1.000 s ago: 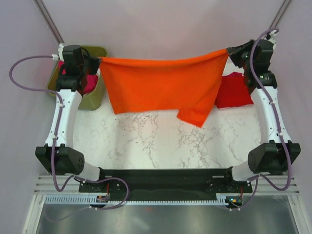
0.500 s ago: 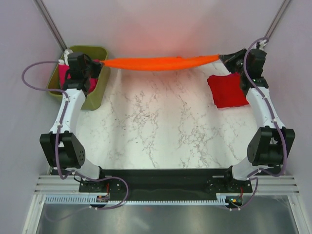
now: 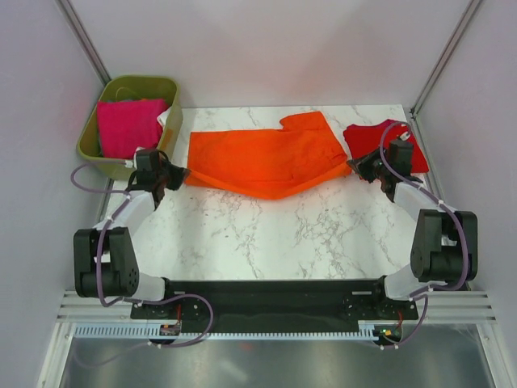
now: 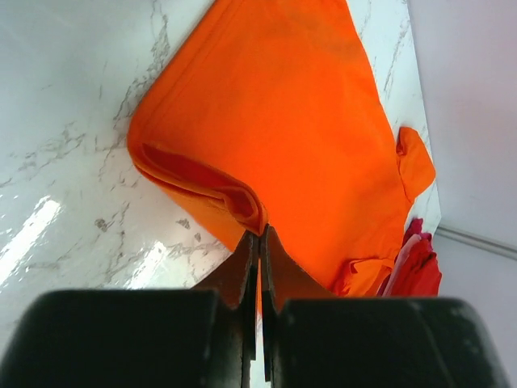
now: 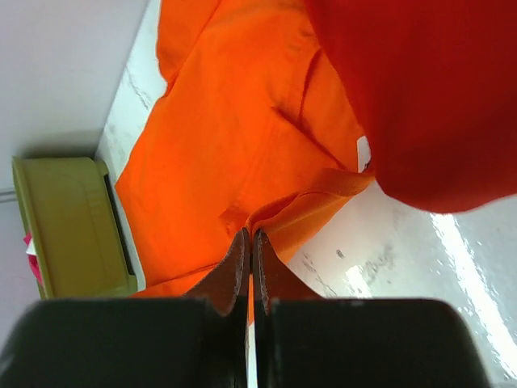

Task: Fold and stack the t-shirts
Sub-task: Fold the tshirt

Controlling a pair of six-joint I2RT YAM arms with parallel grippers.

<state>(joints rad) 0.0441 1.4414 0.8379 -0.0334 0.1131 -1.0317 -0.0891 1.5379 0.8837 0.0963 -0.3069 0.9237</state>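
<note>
The orange t-shirt (image 3: 266, 160) lies spread across the far middle of the marble table, folded over on itself. My left gripper (image 3: 179, 172) is shut on its left corner, low at the table; in the left wrist view the orange t-shirt (image 4: 291, 137) runs away from my shut left gripper (image 4: 259, 233). My right gripper (image 3: 354, 164) is shut on its right edge; the right wrist view shows my right gripper (image 5: 249, 233) pinching an orange fold (image 5: 242, 153). The red t-shirt (image 3: 386, 139) lies folded at the far right, also in the right wrist view (image 5: 420, 89). The magenta pink t-shirt (image 3: 128, 127) sits in the bin.
The olive-green bin (image 3: 164, 87) stands at the far left corner, beside my left arm. Metal frame posts (image 3: 85, 40) rise at both back corners. The bin also shows in the right wrist view (image 5: 69, 226).
Both grippers have come down and toward the near side, laying the orange t-shirt from stretched in the air onto the table. Both arms now reach low over the tabletop.
</note>
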